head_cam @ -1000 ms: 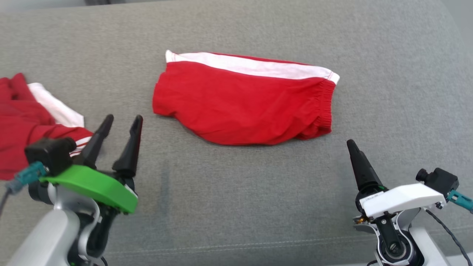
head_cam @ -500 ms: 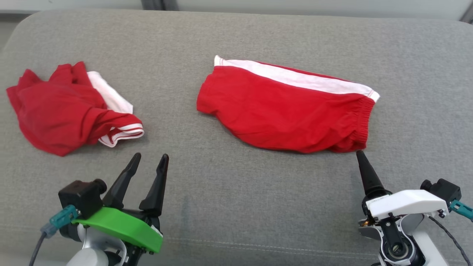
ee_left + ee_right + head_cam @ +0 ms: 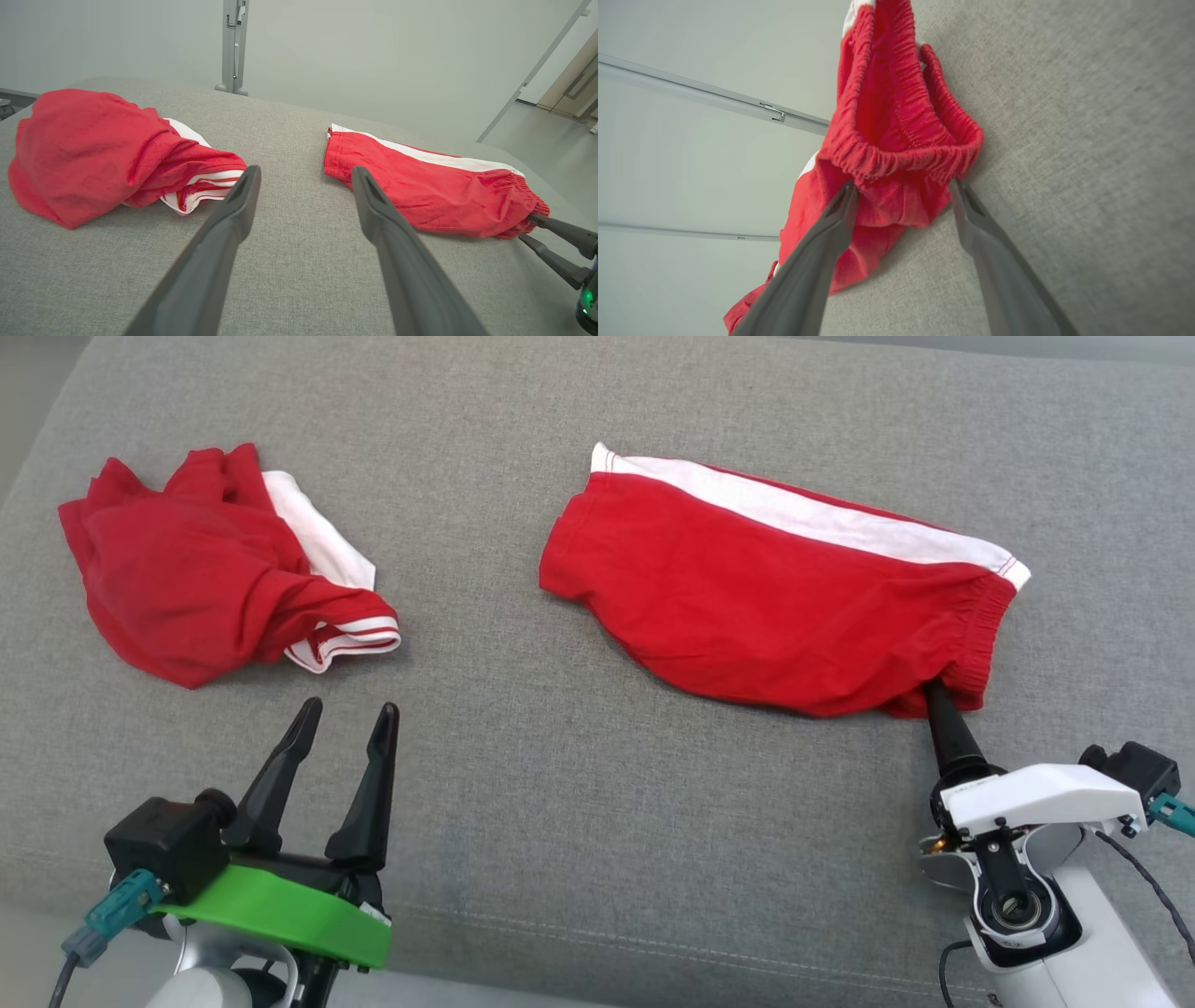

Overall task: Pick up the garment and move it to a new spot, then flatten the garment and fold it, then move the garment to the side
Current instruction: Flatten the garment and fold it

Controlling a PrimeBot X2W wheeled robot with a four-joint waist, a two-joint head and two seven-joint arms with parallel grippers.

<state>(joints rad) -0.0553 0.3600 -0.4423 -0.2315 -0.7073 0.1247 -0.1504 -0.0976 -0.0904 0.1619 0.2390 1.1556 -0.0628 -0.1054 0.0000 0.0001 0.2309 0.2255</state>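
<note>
**While Its Fingers Are Standing Spread, the Right End Effector Is Straddling the Waistband**

While the folded red shorts with a white side stripe (image 3: pixel 766 607) are lying flat near the middle of the grey fabric-covered tabletop (image 3: pixel 560 821), the right end effector (image 3: pixel 902 186) is sitting at their gathered elastic waistband (image 3: pixel 896 158), at the near right corner. Its two dark fingers are standing spread, one on each side of a bunch of red cloth, tips touching the elastic without pinching it. The left end effector (image 3: pixel 352 709) is hovering well apart from the shorts, fingers also spread and holding nothing, pointing between the shorts and a crumpled red and white garment (image 3: pixel 196 588) that is lying on the tabletop's left side.
</note>
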